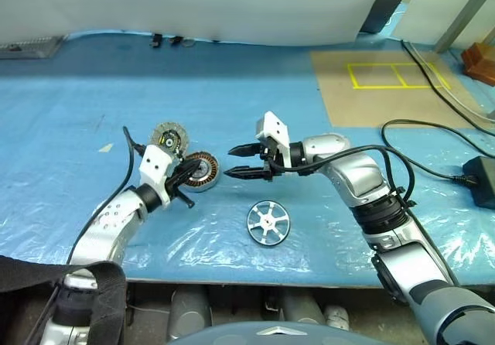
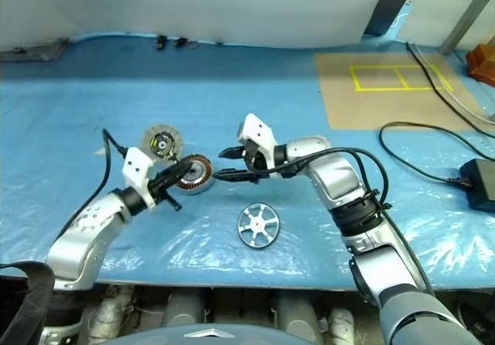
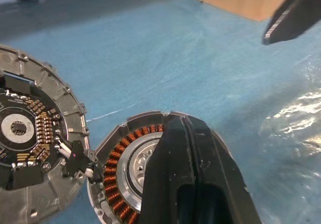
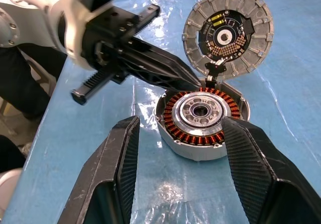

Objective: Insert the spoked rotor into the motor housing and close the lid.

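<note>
The motor housing (image 1: 203, 170), a short silver can with copper windings, sits on the blue sheet. Its lid (image 1: 169, 138) stands swung open at the far-left edge, its inside face showing. The spoked rotor (image 1: 268, 223) lies flat on the sheet, nearer the table's front edge and right of the housing. My left gripper (image 1: 186, 175) is shut with nothing in it, its tips at the housing's left rim (image 4: 173, 101). My right gripper (image 1: 229, 162) hangs open just right of the housing, pointing left at it, and holds nothing. In the right wrist view its fingers (image 4: 118, 169) frame the housing (image 4: 200, 118).
A black cable and a power adapter (image 1: 481, 181) lie at the right. A brown board with yellow tape (image 1: 387, 82) sits at the back right. The table's front edge (image 1: 255, 281) runs just below the rotor.
</note>
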Action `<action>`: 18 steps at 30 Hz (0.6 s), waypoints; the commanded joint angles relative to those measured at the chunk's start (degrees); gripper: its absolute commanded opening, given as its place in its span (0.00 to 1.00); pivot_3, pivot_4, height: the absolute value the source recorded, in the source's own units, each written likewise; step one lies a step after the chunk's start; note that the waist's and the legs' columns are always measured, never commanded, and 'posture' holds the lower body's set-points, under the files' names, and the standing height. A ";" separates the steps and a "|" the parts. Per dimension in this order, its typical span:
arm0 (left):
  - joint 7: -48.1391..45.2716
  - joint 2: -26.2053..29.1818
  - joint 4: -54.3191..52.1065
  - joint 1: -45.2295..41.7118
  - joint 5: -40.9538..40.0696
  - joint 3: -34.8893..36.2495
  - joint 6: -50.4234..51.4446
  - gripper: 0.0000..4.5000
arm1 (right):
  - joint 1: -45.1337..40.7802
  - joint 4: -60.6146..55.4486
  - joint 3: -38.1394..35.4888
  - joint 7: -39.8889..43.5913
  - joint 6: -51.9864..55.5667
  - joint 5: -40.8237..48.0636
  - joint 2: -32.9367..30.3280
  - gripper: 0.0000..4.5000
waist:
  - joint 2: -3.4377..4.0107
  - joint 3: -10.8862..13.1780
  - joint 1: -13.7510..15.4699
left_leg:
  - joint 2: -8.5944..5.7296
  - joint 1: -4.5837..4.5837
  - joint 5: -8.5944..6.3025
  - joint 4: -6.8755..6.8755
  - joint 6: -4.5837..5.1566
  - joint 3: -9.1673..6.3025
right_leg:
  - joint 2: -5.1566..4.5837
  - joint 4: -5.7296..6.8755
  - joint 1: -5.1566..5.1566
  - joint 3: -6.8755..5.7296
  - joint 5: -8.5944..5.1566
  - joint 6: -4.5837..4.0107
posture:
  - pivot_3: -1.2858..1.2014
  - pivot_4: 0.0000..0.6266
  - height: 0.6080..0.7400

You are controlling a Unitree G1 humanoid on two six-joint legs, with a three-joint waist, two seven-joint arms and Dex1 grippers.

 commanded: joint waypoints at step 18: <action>-3.04 0.04 -8.10 17.01 -3.84 5.04 -9.65 0.00 | 3.56 -8.97 3.56 12.27 2.03 -1.11 -13.35 0.59 | 0.00 0.00 0.18 | 0.01 0.12 -0.14 -0.04 0.23 0.03 | 0.00 -0.03 0.06 0.01 -0.01 0.01 | 0.52 0.24 1.00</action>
